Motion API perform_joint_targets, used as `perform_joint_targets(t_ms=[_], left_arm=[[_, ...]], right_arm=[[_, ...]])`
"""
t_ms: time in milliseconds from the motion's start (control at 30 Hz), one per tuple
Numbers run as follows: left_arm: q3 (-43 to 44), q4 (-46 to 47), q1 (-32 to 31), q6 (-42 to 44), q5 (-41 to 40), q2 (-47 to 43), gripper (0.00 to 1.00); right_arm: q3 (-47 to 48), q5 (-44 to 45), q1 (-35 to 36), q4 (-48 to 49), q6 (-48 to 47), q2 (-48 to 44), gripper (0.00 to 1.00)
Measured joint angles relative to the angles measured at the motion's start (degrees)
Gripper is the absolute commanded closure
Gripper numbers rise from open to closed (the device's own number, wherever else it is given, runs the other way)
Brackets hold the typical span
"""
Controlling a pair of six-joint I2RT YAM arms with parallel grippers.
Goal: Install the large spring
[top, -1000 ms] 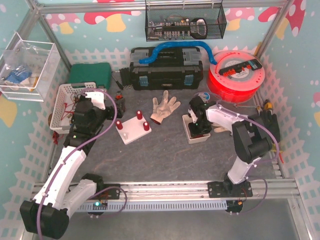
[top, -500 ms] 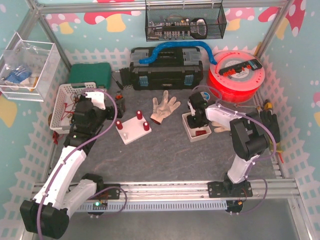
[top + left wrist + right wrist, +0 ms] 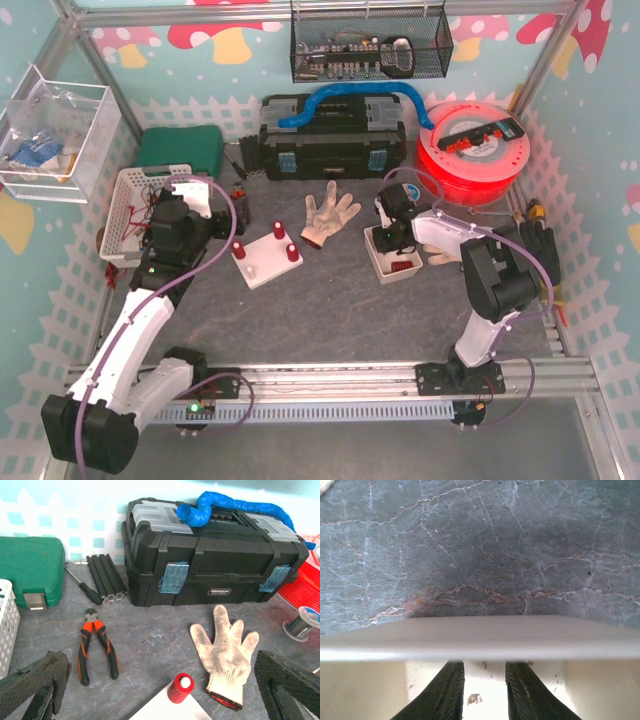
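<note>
Top external view: the right gripper (image 3: pixel 386 238) reaches down into a white tray (image 3: pixel 392 281) that sits on the grey table (image 3: pixel 330 310), right of centre. One red coil lies at the near end of that tray.

Left of the tray is a white board (image 3: pixel 262 264) with three red coils standing on it. The left gripper (image 3: pixel 222 228) hovers just beside the board's left edge. A white glove (image 3: pixel 327 215) lies between the board and the tray, nearer the black toolbox (image 3: pixel 333 140) at the back.

From the left wrist, the left gripper (image 3: pixel 157 682) is spread wide with nothing between its fingers (image 3: pixel 30 685). A corner of the board (image 3: pixel 167 711) shows below it, carrying one red coil (image 3: pixel 180 688) on a white peg. Beyond are the glove (image 3: pixel 225 655), a pair of orange-handled pliers (image 3: pixel 97 647) and the toolbox (image 3: pixel 215 565).

From the right wrist, the right gripper (image 3: pixel 484 667) is inside the tray (image 3: pixel 480 640) – its two dark fingers (image 3: pixel 451 690) stand close together with a narrow gap between them. Their tips end at the tray's rim, so I cannot tell whether they grip anything. Past the rim is bare table (image 3: pixel 480 545).
</note>
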Motion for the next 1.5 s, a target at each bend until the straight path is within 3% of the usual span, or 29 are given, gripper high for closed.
perform_joint_targets(t_ms=[167,367,600,867,1000,1133,1333,1500], left_arm=[[0.0,0.0,0.0,0.0,-0.9,0.4,0.01],[0.0,0.0,0.0,-0.6,-0.9,1.9,0.01],[-0.7,0.0,0.0,-4.2,-0.8,1.3,0.01],[-2.2,0.0,0.0,-7.6,-0.3,0.5,0.01],[-2.1,0.0,0.0,-8.0,0.9,2.2,0.01],[-1.8,0.0,0.0,-7.1,2.6,3.9,0.01],[0.9,-0.1,0.0,-4.3,10.1,5.2,0.01],[1.8,0.5,0.0,-2.9,13.3,3.8,0.01]], right_arm=[[-1.2,-3.5,0.0,-1.5,-1.7,-4.3,0.61],[-5.9,-10.8,0.0,0.0,-2.6,-11.0,0.60],[-7.0,-15.5,0.0,5.7,-2.1,-10.3,0.57],[-6.6,-11.5,0.1,7.9,-0.4,-10.0,0.52],[-7.2,-6.9,0.1,7.6,4.0,-17.2,0.45],[-8.1,-4.2,0.1,5.6,11.2,-24.5,0.44],[-5.6,3.1,0.2,-8.4,25.1,-23.2,0.51],[-7.8,4.1,0.2,-13.0,32.7,-27.2,0.48]])
